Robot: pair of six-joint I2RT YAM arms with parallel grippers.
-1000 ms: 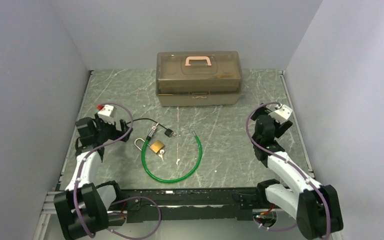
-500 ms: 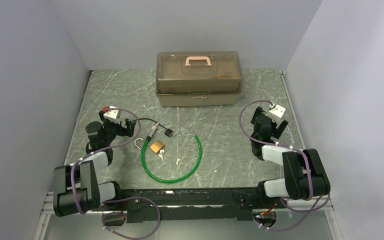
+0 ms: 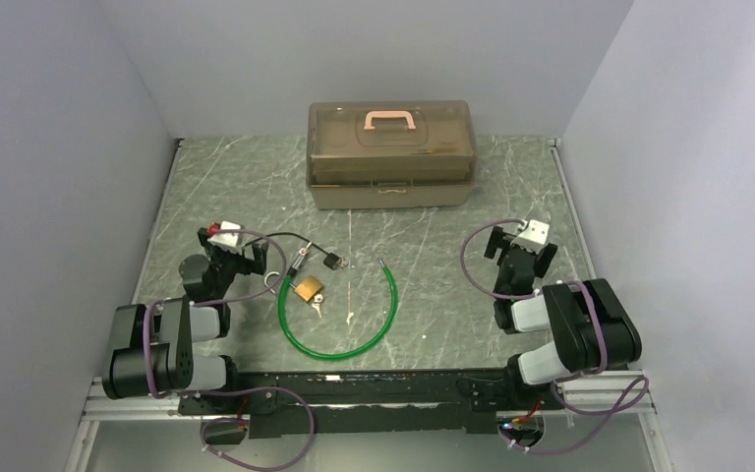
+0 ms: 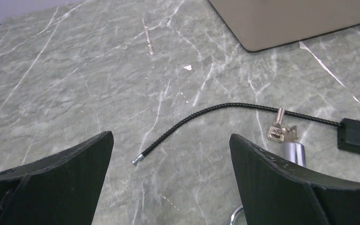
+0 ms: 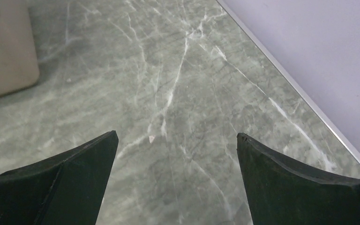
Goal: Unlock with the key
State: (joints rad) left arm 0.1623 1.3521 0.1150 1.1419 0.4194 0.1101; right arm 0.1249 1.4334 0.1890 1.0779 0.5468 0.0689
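Note:
A brass padlock lies flat on the table with its silver shackle pointing left. A small key rests just to its right. A thin black cable ends in a black lock body. My left gripper stands open and empty just left of the padlock, low over the table; its wrist view shows the cable's free end between its fingers. My right gripper is open too, over bare table at the right.
A green cable loop curls around the padlock on the near side. A brown toolbox with a pink handle stands at the back centre. Grey walls enclose the table on the left, back and right.
Both arms have moved. The left gripper has drifted right and nearer, the right gripper left and lower. Both stayed open; the locks and keys have not moved.

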